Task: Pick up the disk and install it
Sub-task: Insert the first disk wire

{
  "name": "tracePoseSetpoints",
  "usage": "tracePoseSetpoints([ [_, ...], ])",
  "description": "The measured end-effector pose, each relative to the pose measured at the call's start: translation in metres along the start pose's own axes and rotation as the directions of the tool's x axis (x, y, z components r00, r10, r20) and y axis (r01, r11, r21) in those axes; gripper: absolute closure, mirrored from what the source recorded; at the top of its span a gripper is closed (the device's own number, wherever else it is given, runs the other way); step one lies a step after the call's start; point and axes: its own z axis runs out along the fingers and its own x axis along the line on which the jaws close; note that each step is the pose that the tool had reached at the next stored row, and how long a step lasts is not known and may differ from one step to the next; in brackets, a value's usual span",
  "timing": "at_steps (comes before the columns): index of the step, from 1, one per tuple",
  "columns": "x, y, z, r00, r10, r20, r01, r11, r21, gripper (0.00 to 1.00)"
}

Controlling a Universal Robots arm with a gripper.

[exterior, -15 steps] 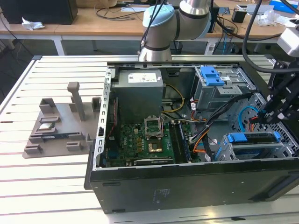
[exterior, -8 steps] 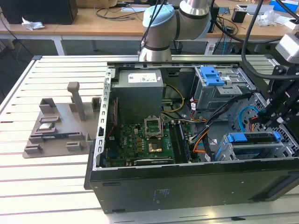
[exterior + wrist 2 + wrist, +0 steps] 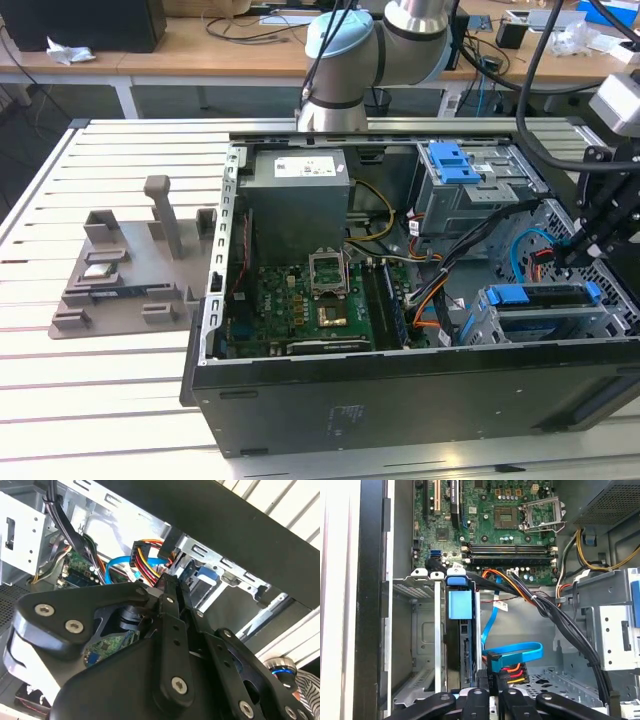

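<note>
— Where the disk? Status?

— Seated on edge in the grey metal drive cage [image 3: 420, 630], near the open black computer case's [image 3: 400, 385] front wall: the silver hard drive in its bright blue plastic carrier [image 3: 459, 605]. Looks installed already, or very nearly.

— And the tool?

— Black tool [image 3: 490, 700] right at the drive's rear end, beside the blue data cable [image 3: 517, 655] and its connector. Clenched. Holding that connector.

— Left over?

— Possibly cabling; hard to judge.
</note>
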Motion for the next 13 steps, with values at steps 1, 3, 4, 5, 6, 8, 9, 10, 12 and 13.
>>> tracePoseSetpoints([
  [1,0.0045,-0.0001,0.0000,1.0000,0.000,-0.0016,0.000,1.0000,0.0000,0.83],
  [3,0.0124,0.0003,0.0027,1.0000,0.000,-0.0045,0.000,1.0000,0.0001,0.83],
  [4,0.0131,0.0002,0.0040,1.0000,0.000,-0.0043,0.000,1.0000,0.0000,0.83],
  [5,0.0138,0.0003,0.0053,1.0000,0.000,-0.0045,0.000,1.0000,0.0000,0.83],
  [6,0.0144,0.0006,0.0069,1.0000,0.000,-0.0046,0.000,1.0000,0.0001,0.83],
  [8,0.0146,0.0018,0.0091,1.0000,0.000,-0.0045,0.000,1.0000,0.0000,0.83],
  [9,0.0146,0.0022,0.0101,1.0000,0.000,-0.0046,0.000,1.0000,0.0000,0.83],
  [10,0.0147,0.0021,0.0112,1.0000,0.000,-0.0045,0.000,1.0000,0.0000,0.83],
  [12,0.0147,0.0021,0.0120,1.0000,0.000,-0.0046,0.000,1.0000,0.0000,0.83],
  [13,0.0147,0.0021,0.0123,1.0000,0.000,-0.0050,0.000,1.0000,0.0001,0.83],
])
